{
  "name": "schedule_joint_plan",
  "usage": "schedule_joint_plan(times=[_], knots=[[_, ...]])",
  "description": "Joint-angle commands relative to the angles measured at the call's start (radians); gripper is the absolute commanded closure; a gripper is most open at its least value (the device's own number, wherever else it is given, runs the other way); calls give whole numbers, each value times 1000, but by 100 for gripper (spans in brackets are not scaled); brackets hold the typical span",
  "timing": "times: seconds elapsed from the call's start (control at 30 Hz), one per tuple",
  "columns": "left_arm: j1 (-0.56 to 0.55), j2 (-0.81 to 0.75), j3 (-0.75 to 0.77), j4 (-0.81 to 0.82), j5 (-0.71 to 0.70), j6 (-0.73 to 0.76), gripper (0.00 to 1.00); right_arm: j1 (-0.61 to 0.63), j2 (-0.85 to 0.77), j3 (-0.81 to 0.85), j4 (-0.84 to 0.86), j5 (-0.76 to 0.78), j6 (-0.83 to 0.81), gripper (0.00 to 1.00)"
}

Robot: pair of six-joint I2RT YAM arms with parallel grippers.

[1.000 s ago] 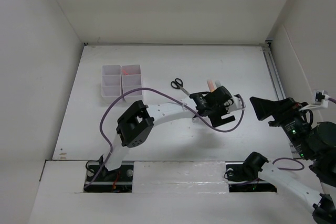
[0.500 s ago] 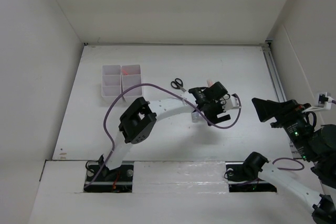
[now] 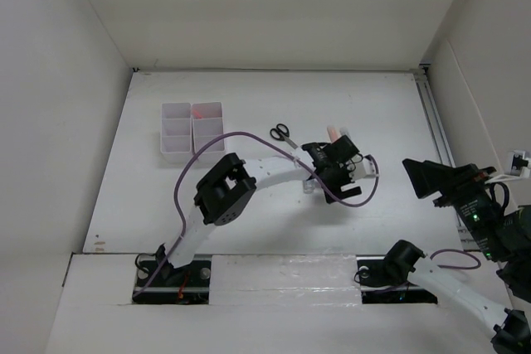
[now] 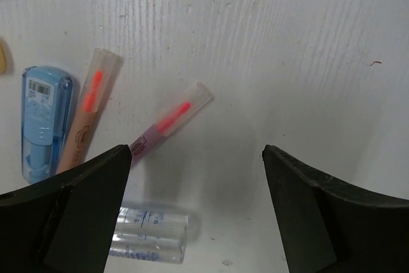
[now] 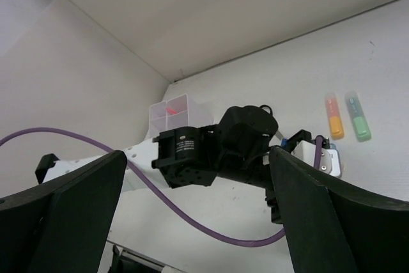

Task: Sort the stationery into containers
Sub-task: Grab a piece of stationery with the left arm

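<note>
Top view: organizer (image 3: 192,128) near the far-left corner of your surface (image 3: 348,97); left end effector (image 3: 336,163) hangs mid-surface.
Left wrist: left end effector spread, empty. Thin pink pen (image 4: 167,121) lies flat below it. Likely light, stiff, slick and prone to rolling; take it mid-barrel.
Right wrist: right end effector (image 5: 198,158) spread, empty.

At left in the left wrist view, a pale blue stubby marker (image 4: 45,123) is labelled with a white barcode; the peach pen (image 4: 86,113) beside it is striped neon orange-red; a clear-capped pen (image 4: 169,119) is red over mauve; below, the bottle (image 4: 150,234) is colourless; at right in the right wrist view, an orange marker (image 5: 333,116) and a green marker (image 5: 358,116) are seen.
</note>
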Motion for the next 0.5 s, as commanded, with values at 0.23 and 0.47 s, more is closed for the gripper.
schedule_joint_plan(times=[0.23,0.47], knots=[[16,46,27,-1,17,14,19,8,-37,1,61,-70,-22,2],[26,64,36,8,37,14,20,8,-46,1,61,-79,-31,2]])
